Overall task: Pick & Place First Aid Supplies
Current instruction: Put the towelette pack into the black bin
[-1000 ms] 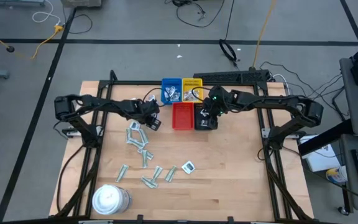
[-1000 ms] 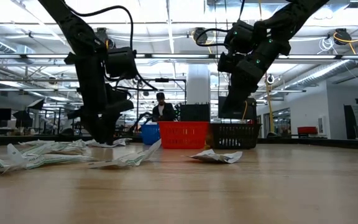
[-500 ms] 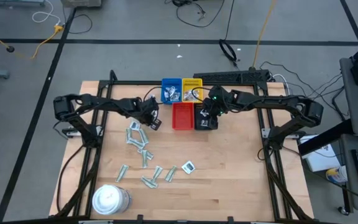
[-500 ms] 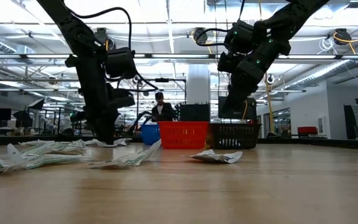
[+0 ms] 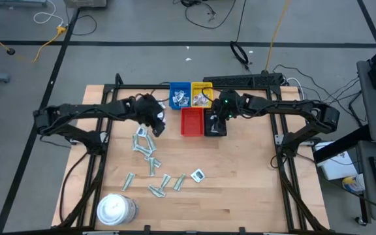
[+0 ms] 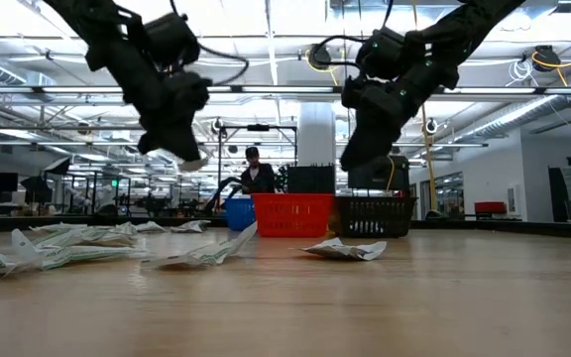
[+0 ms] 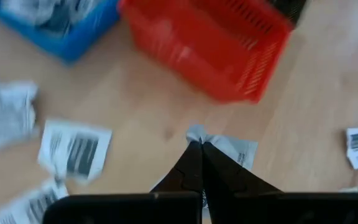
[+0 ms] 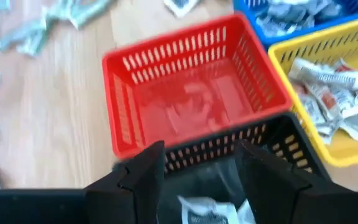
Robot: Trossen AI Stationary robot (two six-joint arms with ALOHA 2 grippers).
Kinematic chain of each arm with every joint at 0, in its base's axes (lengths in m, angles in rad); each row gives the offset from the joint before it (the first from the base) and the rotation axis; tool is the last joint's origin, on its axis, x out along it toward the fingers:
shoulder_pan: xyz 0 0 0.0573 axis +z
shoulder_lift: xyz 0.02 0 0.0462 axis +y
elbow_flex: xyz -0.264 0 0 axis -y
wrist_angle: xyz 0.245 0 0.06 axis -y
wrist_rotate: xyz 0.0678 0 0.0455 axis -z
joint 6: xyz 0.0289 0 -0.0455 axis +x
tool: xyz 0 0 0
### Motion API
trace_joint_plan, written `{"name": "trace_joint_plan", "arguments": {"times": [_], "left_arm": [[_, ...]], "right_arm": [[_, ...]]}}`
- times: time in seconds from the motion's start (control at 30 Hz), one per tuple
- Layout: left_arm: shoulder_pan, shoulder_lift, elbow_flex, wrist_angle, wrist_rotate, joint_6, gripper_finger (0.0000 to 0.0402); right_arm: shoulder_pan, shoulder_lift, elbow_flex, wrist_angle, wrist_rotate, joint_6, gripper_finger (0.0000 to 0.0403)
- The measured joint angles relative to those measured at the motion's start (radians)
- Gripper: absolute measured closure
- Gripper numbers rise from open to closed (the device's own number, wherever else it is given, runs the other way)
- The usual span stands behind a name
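Fingers of the left gripper (image 7: 199,149) are pinched on a white packet (image 7: 232,149), lifted just beside the red tray (image 5: 190,121); carry it level so it cannot slip. Over the black tray (image 8: 291,155) next to the red one, the right gripper (image 8: 197,168) waits with fingers apart.

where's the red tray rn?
High view: the red tray sits at the table's back middle, with the black tray on its right, just in front of the blue tray and yellow tray.
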Motion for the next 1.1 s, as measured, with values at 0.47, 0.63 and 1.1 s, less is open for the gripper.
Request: {"name": "trace_joint_plan", "arguments": {"times": [0.47, 0.63, 1.1], "left_arm": [[-0.001, -0.026, -0.101, 0.690, -0.024, 0.144, 0.0401], [-0.006, -0.020, -0.104, 0.818, -0.082, 0.178, 0.0401], [-0.093, 0.106, 0.002, 0.939, -0.146, 0.209, 0.0401]], "right_arm": [[0.007, 0.000, 0.000, 0.340, -0.181, 0.217, 0.0211], [0.038, 0.000, 0.000, 0.515, -0.179, 0.282, 0.0211], [0.105, 0.000, 0.000, 0.657, -0.045, 0.360, 0.0211]]}}
